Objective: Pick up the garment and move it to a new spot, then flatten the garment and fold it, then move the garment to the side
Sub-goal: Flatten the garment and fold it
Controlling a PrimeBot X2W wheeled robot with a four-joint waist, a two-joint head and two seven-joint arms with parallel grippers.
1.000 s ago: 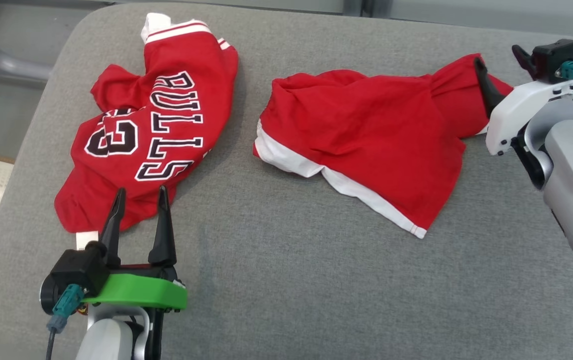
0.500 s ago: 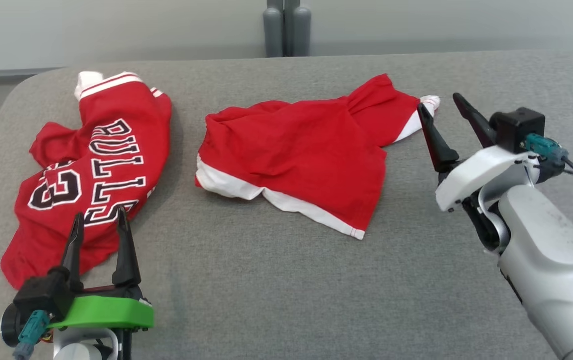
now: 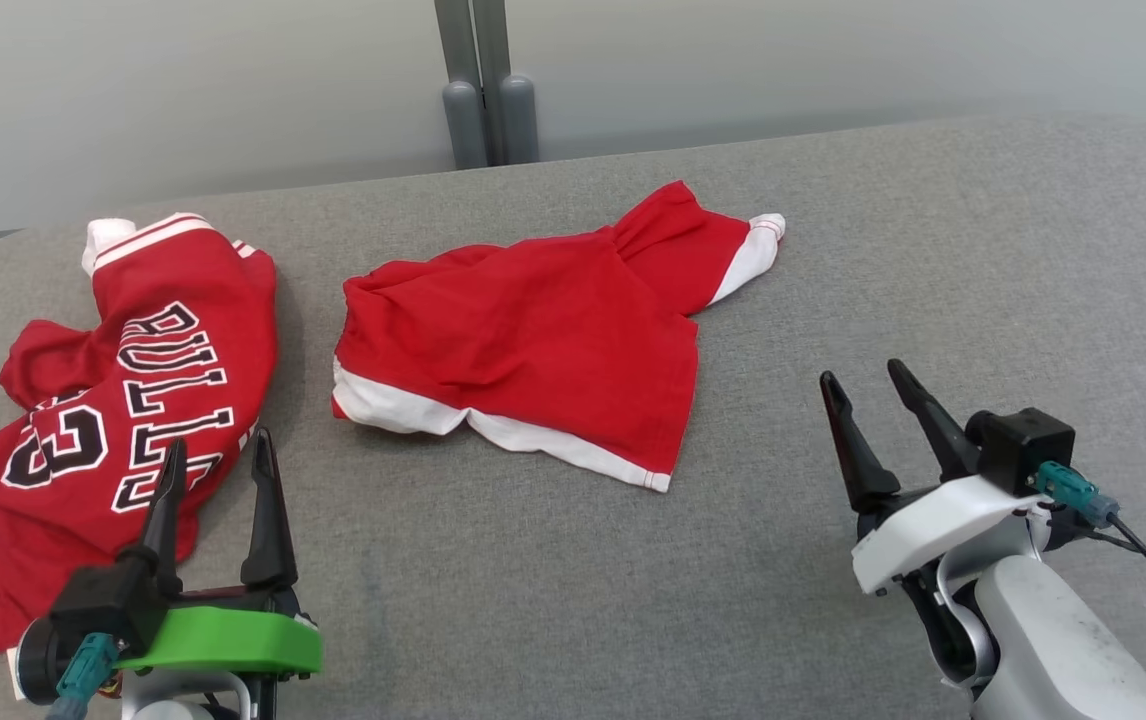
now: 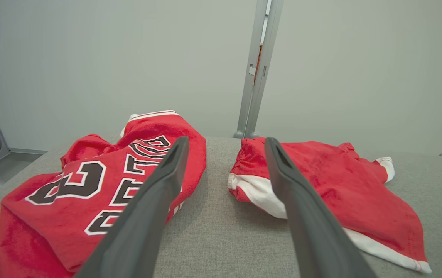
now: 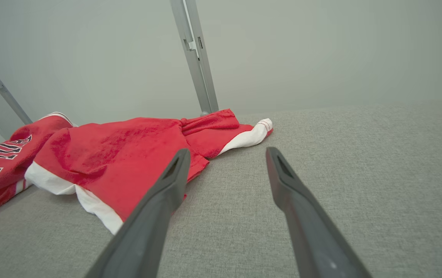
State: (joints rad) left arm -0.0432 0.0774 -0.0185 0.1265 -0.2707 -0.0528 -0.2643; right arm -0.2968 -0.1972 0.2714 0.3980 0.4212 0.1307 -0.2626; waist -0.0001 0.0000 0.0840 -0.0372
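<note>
Left tool [image 3: 218,440] apart by jersey [image 3: 123,400], right tool [image 3: 861,372] apart near shorts [image 3: 533,360], green mount [image 3: 223,640] seen from head view.

Left hand [image 3: 218,441] spread, right hand [image 3: 861,373] spread (empty)

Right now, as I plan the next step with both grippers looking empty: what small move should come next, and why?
Probably reach the right gripper forward and left to the near hem corner of the red shorts. It and the left gripper stand open and empty, and the shorts lie rumpled, one end bunched, so flattening seems due.
</note>
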